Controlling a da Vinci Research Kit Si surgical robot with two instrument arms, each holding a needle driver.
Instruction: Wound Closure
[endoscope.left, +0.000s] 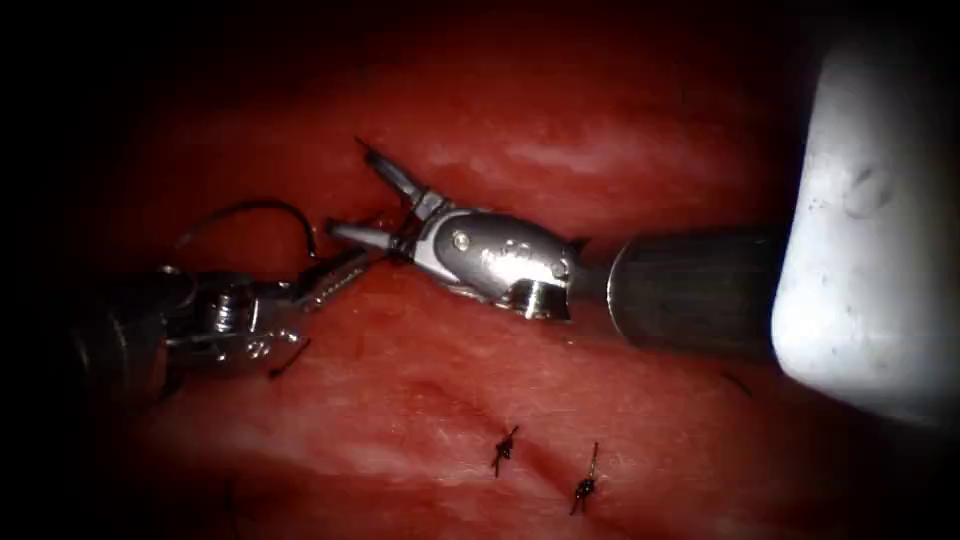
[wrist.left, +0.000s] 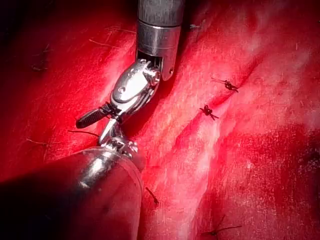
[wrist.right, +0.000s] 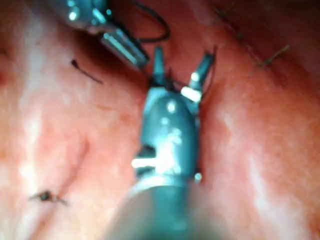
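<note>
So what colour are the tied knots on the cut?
Dark, near black, the knots show best in the endoscope view.

claws (endoscope.left: 352, 205) crowded together, knots (endoscope.left: 505, 449) well apart

Tissue (endoscope.left: 600, 150): wet, red pork belly with pale streaks. The cut (endoscope.left: 450, 400) runs as a dark furrow toward 5 o'clock, carrying two knotted stitches (endoscope.left: 505, 450) with short black tails. Needle (endoscope.left: 255, 208): a thin dark curve arching at 9 o'clock, above the left tool (endoscope.left: 335, 278). A cut thread end (endoscope.left: 288, 362) lies loose at 8 o'clock.
</note>
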